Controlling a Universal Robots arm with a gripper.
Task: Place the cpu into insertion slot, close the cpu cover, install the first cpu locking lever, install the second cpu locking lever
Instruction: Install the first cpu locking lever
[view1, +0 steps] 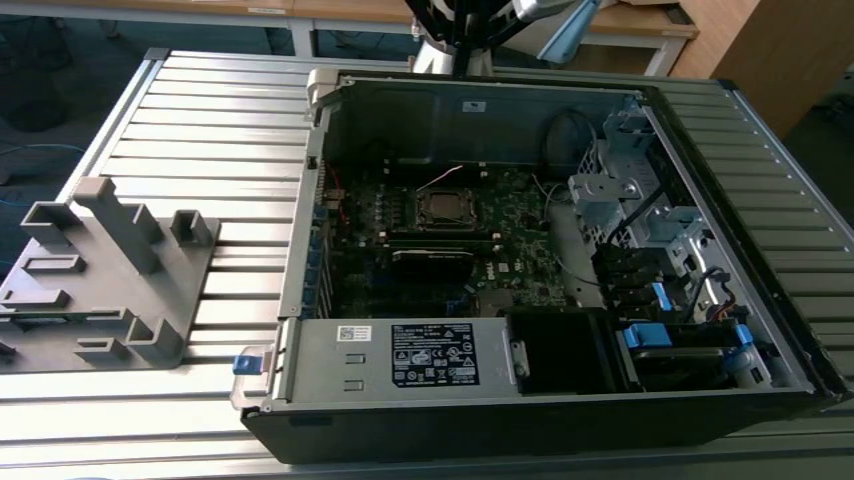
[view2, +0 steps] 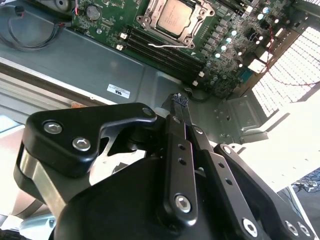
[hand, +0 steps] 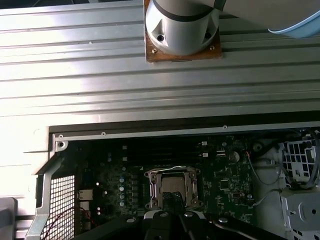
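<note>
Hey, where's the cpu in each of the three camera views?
Exterior view: cpu on the motherboard, inside the open case.
Second wrist view: cpu within the insertion slot, beside the memory slots.
First wrist view: cpu just beyond the gripper.
Shared landmark: the insertion slot's silver rim.

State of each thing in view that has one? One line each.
cpu: seated flat on the board, under the cover.
cpu cover: down, framing the cpu.
gripper: shut, nothing in it, above the board.
computer case: side open.

Ext. oblique, wrist cams over cpu (view2: 174, 16)
</note>
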